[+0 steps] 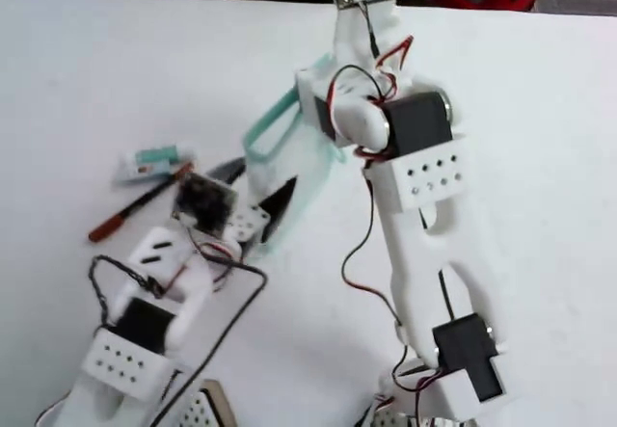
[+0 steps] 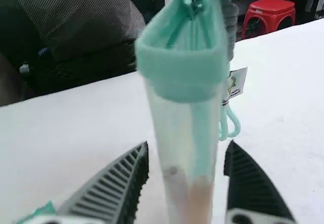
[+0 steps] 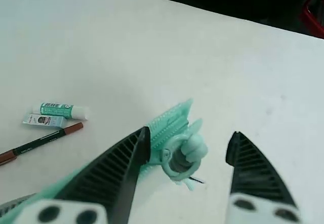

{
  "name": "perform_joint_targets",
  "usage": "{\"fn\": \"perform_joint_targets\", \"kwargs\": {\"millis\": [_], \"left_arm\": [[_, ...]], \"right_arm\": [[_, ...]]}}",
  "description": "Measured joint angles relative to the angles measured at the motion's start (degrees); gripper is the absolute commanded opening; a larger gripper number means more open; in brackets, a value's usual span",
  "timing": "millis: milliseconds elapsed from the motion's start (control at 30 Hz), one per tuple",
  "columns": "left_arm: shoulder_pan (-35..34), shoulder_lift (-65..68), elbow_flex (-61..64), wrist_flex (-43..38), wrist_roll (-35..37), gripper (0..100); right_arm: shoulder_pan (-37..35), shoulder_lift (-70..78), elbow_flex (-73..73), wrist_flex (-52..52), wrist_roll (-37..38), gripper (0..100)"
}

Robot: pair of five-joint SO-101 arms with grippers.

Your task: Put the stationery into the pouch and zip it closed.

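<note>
**Left end effector** [image 2: 187, 153], lower left of the high view: fingers spread, straddling the near end of the pouch [image 2: 183, 107]. It is not pinching; a gap shows on each side.

**Pouch:** slants up from the bench [image 1: 96, 80] at centre frame. Its long axis runs from the left end effector up and right toward the right end effector [image 3: 191, 133].

**Right end effector:** also spread, with the teal zipper end just beside one finger.

**Stationery:** pen [image 1: 135, 205], glue stick [image 3: 58, 110] and eraser [image 3: 43, 120] lie on the bench left of the pouch, outside it.

**Judgement:** loading is not yet done. The left arm is nearer the stationery, and the pen must be turned onto the pouch's axis before insertion.
</note>
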Motion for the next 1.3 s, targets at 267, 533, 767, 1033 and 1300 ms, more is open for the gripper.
{"fn": "perform_joint_targets", "kwargs": {"millis": [267, 533, 767, 1033, 1300], "left_arm": [[-12.66, 0.0, -21.1, 30.95, -4.4, 29], [-31.47, -0.62, -32.35, 42.55, -21.45, 25], [-37.71, 8.88, -32.97, 41.93, -39.47, 26], [-39.21, 37.98, -46.42, 40.0, -50.29, 25], [-38.33, 69.19, -58.46, 26.11, -53.8, 21]], "right_arm": [[-0.44, 0.79, 0.0, -1.49, 0.0, 24.1], [0.0, -0.35, 0.0, 2.29, 0.0, 24.1], [0.09, -0.35, -0.26, 5.36, 0.0, 24.0], [0.09, -0.44, -0.26, 6.15, 0.0, 24.0], [0.09, -0.18, -0.26, 5.45, 0.0, 24.0]]}}
